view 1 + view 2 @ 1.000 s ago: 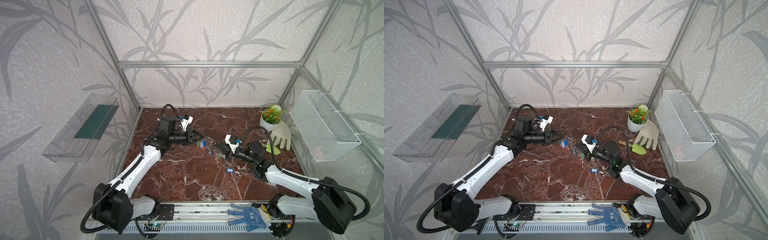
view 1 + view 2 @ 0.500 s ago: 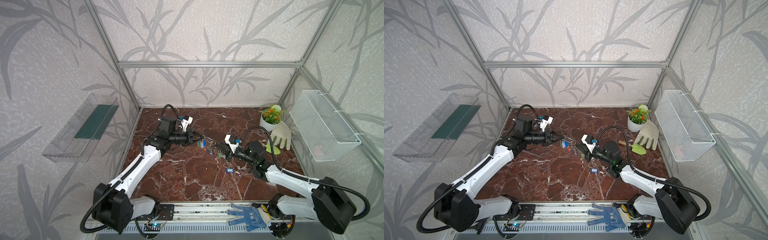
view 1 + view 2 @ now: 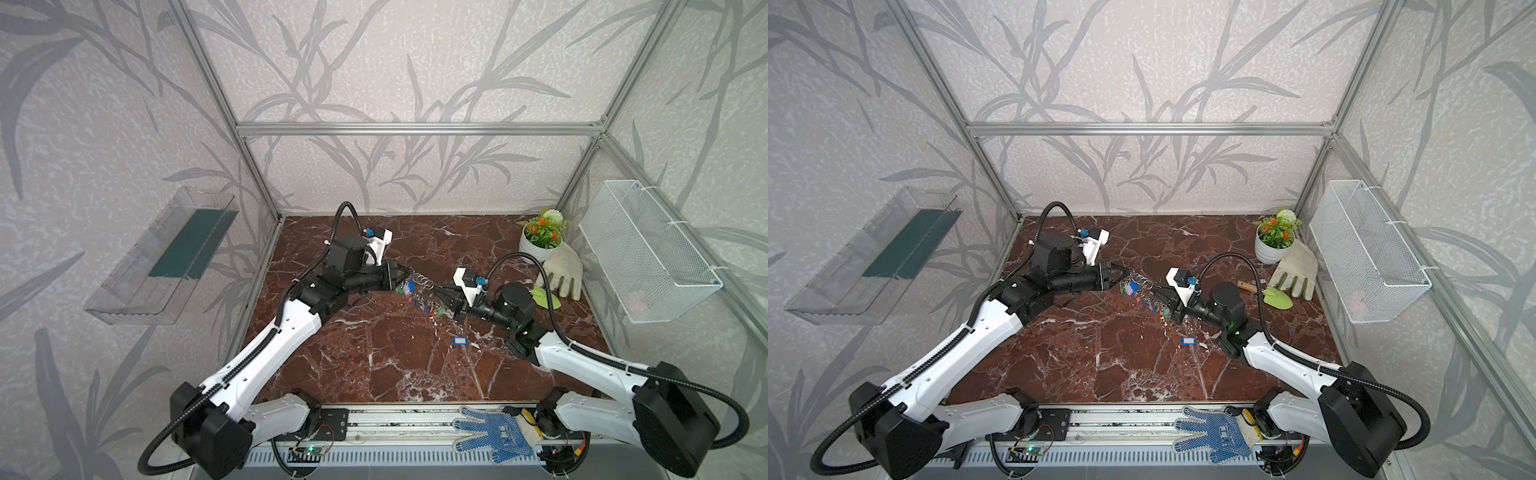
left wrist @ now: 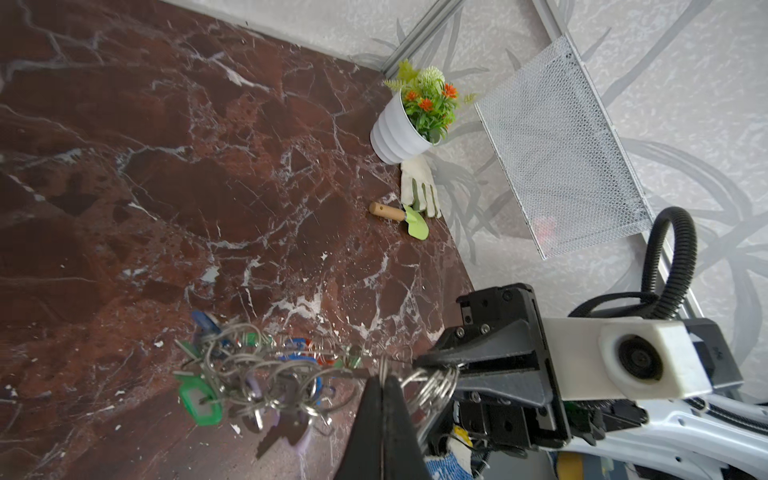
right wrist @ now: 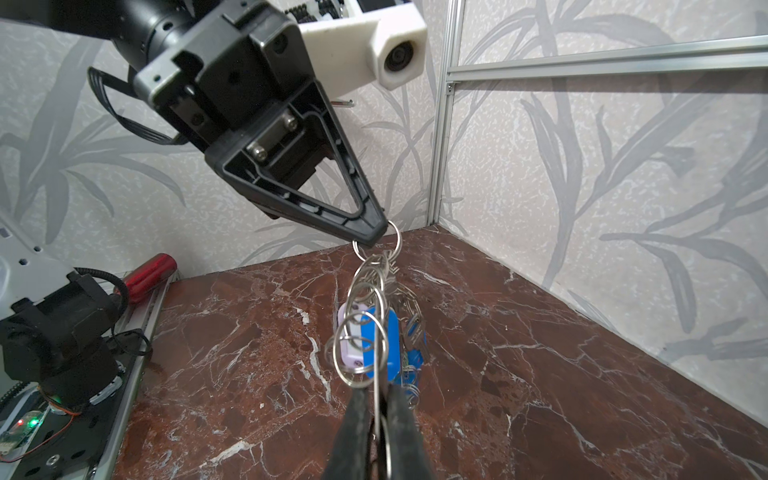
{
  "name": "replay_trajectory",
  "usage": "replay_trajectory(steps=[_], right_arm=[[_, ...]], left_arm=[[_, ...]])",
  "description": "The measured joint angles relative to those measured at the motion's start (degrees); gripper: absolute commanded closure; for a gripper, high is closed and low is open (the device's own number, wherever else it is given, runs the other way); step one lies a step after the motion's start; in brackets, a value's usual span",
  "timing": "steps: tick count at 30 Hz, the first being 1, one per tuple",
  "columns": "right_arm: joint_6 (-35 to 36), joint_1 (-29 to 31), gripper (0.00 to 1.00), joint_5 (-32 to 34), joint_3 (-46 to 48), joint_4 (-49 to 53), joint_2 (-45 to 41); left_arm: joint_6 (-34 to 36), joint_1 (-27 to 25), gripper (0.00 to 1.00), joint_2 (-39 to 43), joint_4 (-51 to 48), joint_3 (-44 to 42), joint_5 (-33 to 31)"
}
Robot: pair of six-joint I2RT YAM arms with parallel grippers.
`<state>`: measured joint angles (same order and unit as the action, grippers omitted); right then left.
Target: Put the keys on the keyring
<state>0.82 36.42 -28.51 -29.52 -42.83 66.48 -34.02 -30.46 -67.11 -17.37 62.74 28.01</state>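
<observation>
Just one keyring (image 3: 423, 286), one loose key (image 3: 460, 340).

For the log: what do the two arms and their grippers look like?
The left arm and right arm are white shells with black joints, each with black corrugated conduit. The left gripper and right gripper are black, tapering triangular, topped by white camera housings.

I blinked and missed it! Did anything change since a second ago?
Barely. The left gripper finished pinching shut on a wire ring of the keyring. Both arms shifted a little, but the right gripper still clamps the keyring, and the loose blue key still lies on the table.
</observation>
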Motion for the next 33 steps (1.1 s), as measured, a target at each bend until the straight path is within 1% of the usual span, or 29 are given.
replay_trajectory(steps=[3,8,17,23,25,27,29,33], right_arm=[[-0.6,0.0,1.0,-0.1,0.0,0.7,-1.0],[-2.2,0.0,1.0,-0.1,-0.7,2.3,-1.6],[-4.3,0.4,1.0,0.1,-2.4,7.1,-3.3],[-5.4,0.5,0.83,0.6,-3.6,11.1,-5.6],[-5.6,0.7,0.77,0.4,-4.3,12.2,-6.3],[-5.8,0.8,0.69,0.3,-5.4,13.3,-7.4],[-5.9,0.7,0.63,0.0,-6.2,13.8,-8.7],[-6.9,0.4,0.55,-0.2,-7.5,14.9,-10.3]], left_arm=[[-0.1,-0.8,1.0,2.2,3.5,-2.7,-2.6],[-0.7,-1.7,1.0,5.2,11.4,-8.5,-5.1],[-2.0,-3.5,1.0,6.3,24.1,-14.8,-8.0],[-2.2,-5.1,1.0,6.0,34.5,-19.0,-9.7],[-2.1,-5.1,1.0,5.6,36.3,-19.8,-10.1],[-2.0,-5.1,1.0,5.0,38.6,-20.8,-10.6],[-1.9,-5.1,1.0,4.6,41.1,-22.2,-10.9],[-1.0,-5.1,1.0,3.9,45.9,-25.0,-11.2]])
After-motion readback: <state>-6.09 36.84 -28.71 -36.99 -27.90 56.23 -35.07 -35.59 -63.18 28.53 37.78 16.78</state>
